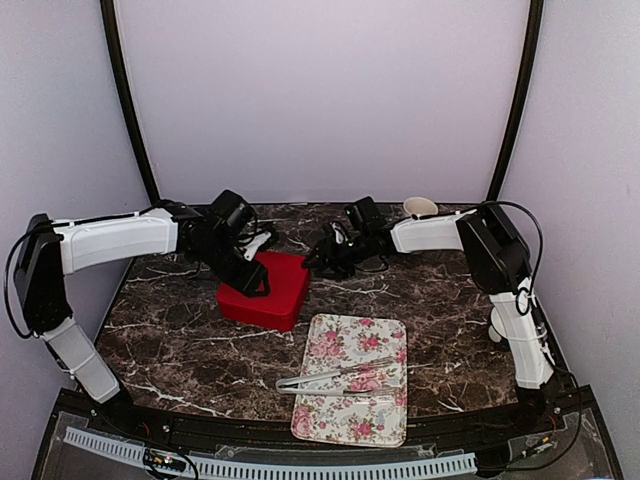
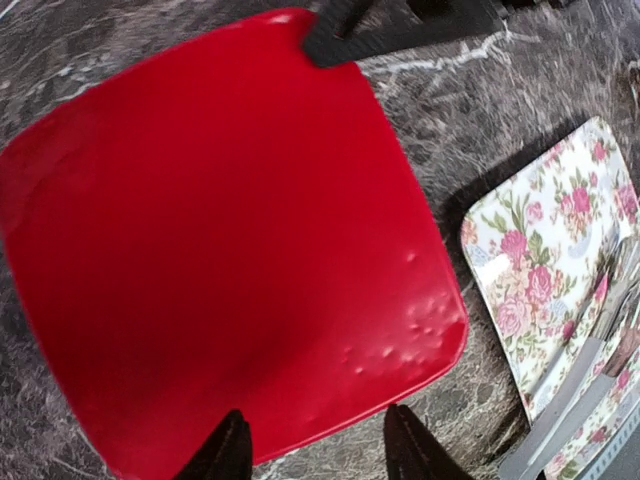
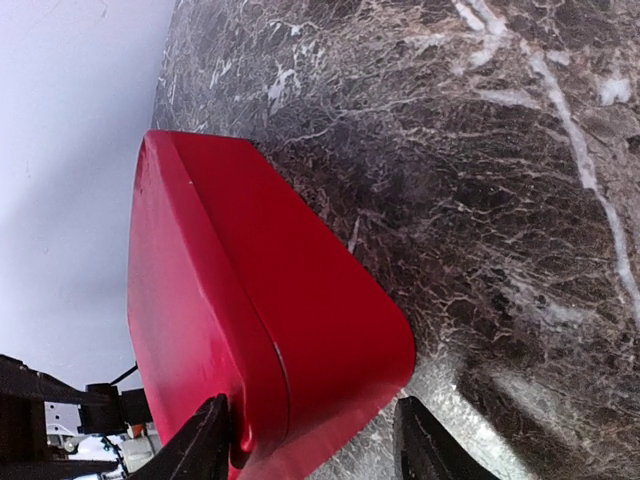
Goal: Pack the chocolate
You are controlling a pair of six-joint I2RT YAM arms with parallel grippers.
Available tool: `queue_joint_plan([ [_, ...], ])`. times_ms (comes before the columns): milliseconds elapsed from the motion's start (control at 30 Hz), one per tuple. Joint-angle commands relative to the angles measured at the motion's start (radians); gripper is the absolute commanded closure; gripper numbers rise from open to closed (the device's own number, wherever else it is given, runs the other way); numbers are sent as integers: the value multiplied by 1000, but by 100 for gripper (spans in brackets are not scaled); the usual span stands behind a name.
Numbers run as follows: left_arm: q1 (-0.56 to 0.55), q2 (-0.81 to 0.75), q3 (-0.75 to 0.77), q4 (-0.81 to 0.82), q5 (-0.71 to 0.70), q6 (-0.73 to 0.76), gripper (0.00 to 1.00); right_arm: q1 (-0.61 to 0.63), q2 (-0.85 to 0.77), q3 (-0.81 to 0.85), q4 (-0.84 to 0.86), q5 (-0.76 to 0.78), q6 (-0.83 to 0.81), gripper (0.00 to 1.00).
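Closest to the overhead camera lies a rectangular tray (image 1: 380, 400) printed with pink roses on cream, its corners rounded. A pair of silvery tongs (image 1: 335, 378) rests across it. Beyond it, on the dark brown, white-veined marble table (image 1: 170, 335), sits a red box (image 1: 270, 298). It is squarish with rounded corners, glossy and smooth. Its lid (image 2: 220, 240) is on and slightly pimpled near one corner. From the right wrist a seam shows where the lid overlaps the base.

No chocolate shows in any view. The shut box hides its inside, so whether any lies in there cannot be told.

The left claw (image 2: 320, 450) hangs over the lid's edge, its fingers parted and nothing held between them. The right claw (image 3: 310, 445) sits at a corner of the box with its fingers spread to either side of that corner. One finger (image 3: 205, 440) is just beside the lid and the other stands clear, so it has no grip. A white paper cup (image 1: 420, 207) stands at the table's far edge.
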Motion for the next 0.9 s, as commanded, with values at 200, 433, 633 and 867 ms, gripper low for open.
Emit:
queue_joint_plan([
  [200,93,-324,-347,127,94,-301,35,-6,-8,121,-32,4,-83,28],
  [433,114,-443,-563,354,136,-535,31,-2,93,249,-35,-39,-93,27],
  [633,180,-391,-635,556,203,-649,30,28,112,234,28,-119,-52,35],
  [867,253,-273,-576,613,243,-628,30,59,64,111,78,-147,-44,42],
])
